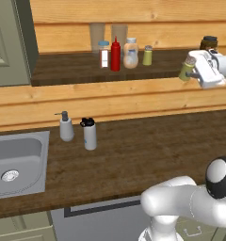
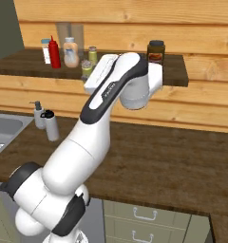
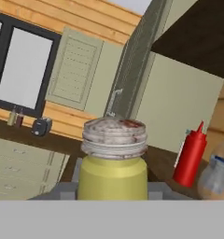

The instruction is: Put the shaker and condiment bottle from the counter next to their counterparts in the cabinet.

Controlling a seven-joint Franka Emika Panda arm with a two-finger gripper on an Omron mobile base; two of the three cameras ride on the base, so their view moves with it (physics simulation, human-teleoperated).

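The arm is stretched up and forward from its base, elbow bent high, with the hand reaching sideways at shelf height. The gripper (image 1: 194, 71) is clamped on the shaker (image 1: 187, 68), a yellow-green cylinder with a grey-silver cap, and holds it upright in the air just off the front edge of the cabinet's shelf board (image 1: 77, 70), well above the counter (image 1: 133, 155).

From the hand view the shaker (image 3: 114, 158) sits right between the fingers, cap up.

On the shelf board stands the row: the red condiment bottle (image 1: 116, 55) with its pointed nozzle, a blue-capped bottle (image 1: 104, 54) just left of it, a rounded clear bottle (image 1: 131, 53) just right of it, then the matching shaker (image 1: 147, 55) a little further right. Two clear glasses (image 1: 98, 34) stand behind the row against the plank back. The held shaker is to the right of the matching shaker and nearer the shelf's front edge. A dark-lidded jar (image 2: 155, 52) stands on the shelf board beyond the hand, towards its right end.

The grey-green cabinet door (image 1: 9, 42) hangs at the left end of the shelf board.

Down on the counter, a soap dispenser (image 1: 66, 127) and a white bottle with a black lid (image 1: 89, 134) stand side by side just right of the steel sink (image 1: 18, 162).
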